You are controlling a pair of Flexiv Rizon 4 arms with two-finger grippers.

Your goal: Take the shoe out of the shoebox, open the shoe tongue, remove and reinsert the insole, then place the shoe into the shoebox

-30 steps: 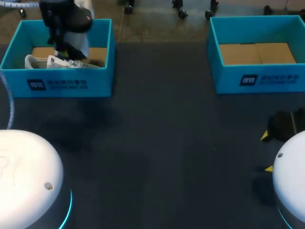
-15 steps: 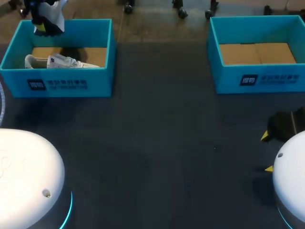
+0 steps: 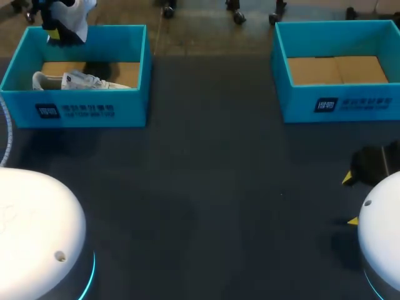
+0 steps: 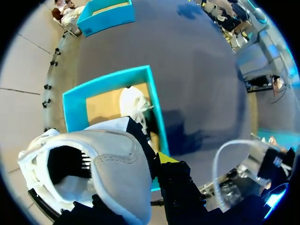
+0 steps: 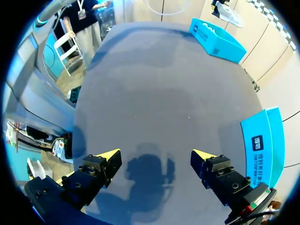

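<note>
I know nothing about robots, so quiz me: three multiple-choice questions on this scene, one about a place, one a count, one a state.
1. Where does the resting shoe lie? A) in the left box B) in the right box C) on the bare table
2. How many blue boxes stand on the table? A) one B) two C) three
3. The right pincer is A) open and empty B) shut on a shoe C) shut on an insole
Answers: 1 A, the head view shows it inside the left box, while the lifted shoe is up in the air. 2 B, one box on each side. 3 A, its yellow tips stand apart with only table between them.
</note>
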